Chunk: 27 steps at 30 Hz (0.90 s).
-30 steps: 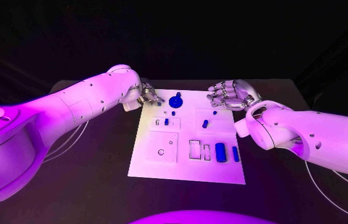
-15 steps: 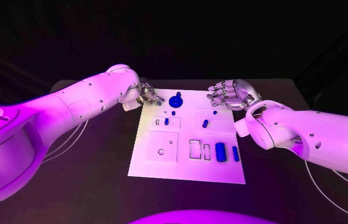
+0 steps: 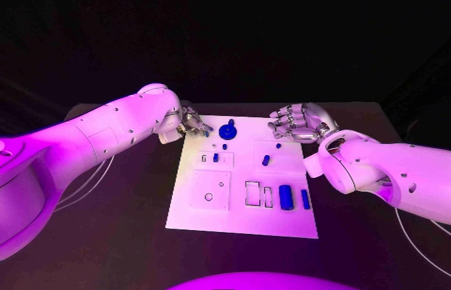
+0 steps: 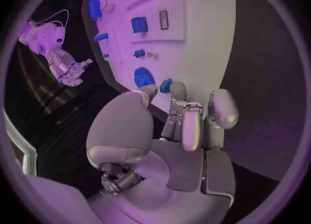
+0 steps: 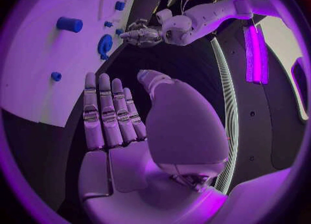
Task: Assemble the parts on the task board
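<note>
The task board point(image 3: 242, 218) lies in the middle of the desk point(image 3: 122, 231), blue parts on it: a round part point(image 3: 227, 131) near its 12 o'clock edge, a small peg point(image 3: 266, 160) toward the centre, a long block point(image 3: 285, 197) at about 4 o'clock. The left robot hand point(image 3: 193, 123) sits at the board's 11 o'clock corner, thumb and fingertip around a small blue part point(image 4: 165, 85), not yet closed on it. The right robot hand point(image 3: 299, 124) hovers at the 1 o'clock corner, fingers straight and side by side, thumb apart, holding nothing.
</note>
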Available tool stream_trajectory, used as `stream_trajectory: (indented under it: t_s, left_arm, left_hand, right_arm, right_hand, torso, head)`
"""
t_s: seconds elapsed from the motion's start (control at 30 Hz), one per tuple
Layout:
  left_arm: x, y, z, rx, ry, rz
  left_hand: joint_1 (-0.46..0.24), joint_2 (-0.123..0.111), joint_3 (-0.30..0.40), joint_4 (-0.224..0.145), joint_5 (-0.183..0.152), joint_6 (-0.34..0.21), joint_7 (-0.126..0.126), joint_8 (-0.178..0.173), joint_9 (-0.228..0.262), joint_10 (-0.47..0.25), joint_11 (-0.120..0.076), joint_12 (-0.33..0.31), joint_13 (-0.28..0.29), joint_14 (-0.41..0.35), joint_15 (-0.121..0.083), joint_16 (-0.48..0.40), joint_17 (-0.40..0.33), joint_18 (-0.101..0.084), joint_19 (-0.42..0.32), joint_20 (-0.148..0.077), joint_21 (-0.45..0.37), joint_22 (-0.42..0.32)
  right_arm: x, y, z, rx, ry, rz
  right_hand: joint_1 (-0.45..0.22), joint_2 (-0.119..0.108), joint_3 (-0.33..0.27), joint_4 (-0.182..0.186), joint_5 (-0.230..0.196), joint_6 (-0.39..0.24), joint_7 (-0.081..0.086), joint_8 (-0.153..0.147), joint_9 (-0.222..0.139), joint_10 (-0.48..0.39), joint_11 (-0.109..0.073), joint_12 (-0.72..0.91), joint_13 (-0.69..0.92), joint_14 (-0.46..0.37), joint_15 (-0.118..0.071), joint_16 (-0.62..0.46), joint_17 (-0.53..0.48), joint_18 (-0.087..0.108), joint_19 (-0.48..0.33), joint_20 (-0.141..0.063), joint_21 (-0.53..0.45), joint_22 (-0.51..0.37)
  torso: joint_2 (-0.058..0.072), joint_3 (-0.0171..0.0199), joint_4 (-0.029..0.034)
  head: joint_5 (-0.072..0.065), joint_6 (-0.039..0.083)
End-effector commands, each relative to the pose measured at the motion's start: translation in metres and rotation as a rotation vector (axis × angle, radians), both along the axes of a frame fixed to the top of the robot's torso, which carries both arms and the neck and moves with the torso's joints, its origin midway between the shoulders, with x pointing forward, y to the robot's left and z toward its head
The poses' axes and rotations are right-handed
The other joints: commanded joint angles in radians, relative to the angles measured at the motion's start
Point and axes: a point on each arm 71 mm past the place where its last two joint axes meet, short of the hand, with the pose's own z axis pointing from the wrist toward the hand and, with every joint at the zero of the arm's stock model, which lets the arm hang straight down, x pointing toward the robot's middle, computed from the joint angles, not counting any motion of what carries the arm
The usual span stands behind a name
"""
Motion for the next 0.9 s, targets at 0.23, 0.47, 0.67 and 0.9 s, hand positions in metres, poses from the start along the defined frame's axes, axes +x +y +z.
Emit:
stream_trajectory:
  t_s: [0.23,0.47,0.67,0.9]
  left_arm:
    - [0.0009,-0.0018,0.0015,-0.025,-0.016,0.013]
    - [0.0008,-0.0032,0.0015,-0.038,-0.012,0.012]
    - [-0.0001,-0.0047,0.0011,-0.041,-0.002,0.000]
    - [0.0000,-0.0033,0.0012,-0.039,-0.006,0.001]
  left_hand:
    - [0.002,0.017,0.002,-0.005,0.000,0.001,0.001,0.007,0.002,-0.001,-0.006,0.004,0.000,0.057,-0.004,0.003,0.112,0.009,0.002,-0.001,0.004,0.000]
    - [0.023,0.029,0.015,-0.012,0.001,-0.002,-0.001,0.009,0.002,-0.003,-0.008,0.005,-0.002,0.057,-0.006,0.003,0.112,0.009,0.002,-0.002,0.004,0.001]
    - [0.044,0.026,0.025,-0.021,0.001,-0.002,-0.003,0.012,0.004,-0.002,-0.010,0.007,0.000,0.057,-0.007,0.004,0.113,0.008,0.003,-0.003,0.005,0.003]
    - [0.123,0.031,0.113,-0.076,0.002,0.000,-0.015,0.034,0.013,0.011,-0.021,0.021,0.017,0.059,-0.018,0.005,0.116,0.007,0.008,-0.012,0.009,0.012]
  right_arm:
    - [-0.0003,0.0021,0.0006,-0.002,-0.009,0.021]
    - [-0.0001,0.0023,0.0004,-0.003,-0.008,0.022]
    - [0.0000,0.0026,0.0005,-0.002,-0.009,0.023]
    - [0.0000,0.0028,0.0006,-0.002,-0.011,0.024]
  right_hand:
    - [-0.007,0.004,-0.002,-0.005,0.004,-0.004,0.046,0.003,-0.002,-0.004,0.001,-0.002,-0.001,0.001,0.000,-0.003,-0.001,0.013,-0.001,0.001,-0.001,-0.002]
    - [-0.007,0.004,-0.002,-0.005,0.004,-0.004,0.046,0.003,-0.002,-0.004,0.001,-0.002,-0.001,0.001,0.000,-0.003,-0.001,0.013,-0.001,0.001,-0.001,-0.002]
    - [-0.007,0.004,-0.002,-0.005,0.004,-0.004,0.046,0.003,-0.002,-0.004,0.001,-0.002,-0.001,0.001,0.000,-0.003,-0.001,0.013,-0.001,0.001,-0.001,-0.002]
    - [-0.008,0.005,-0.002,-0.005,0.004,-0.004,0.047,0.003,-0.003,-0.005,0.001,-0.002,-0.003,0.000,0.001,-0.005,-0.002,0.013,-0.001,0.001,-0.001,-0.006]
  torso:
    - [0.000,-0.0002,-0.0002]
    - [-0.001,-0.0004,0.0001]
    - [-0.001,-0.0002,0.0003]
    - [0.000,-0.0003,-0.0006]
  head:
    - [0.001,-0.002]
    - [-0.001,-0.002]
    - [0.001,-0.003]
    - [0.001,-0.004]
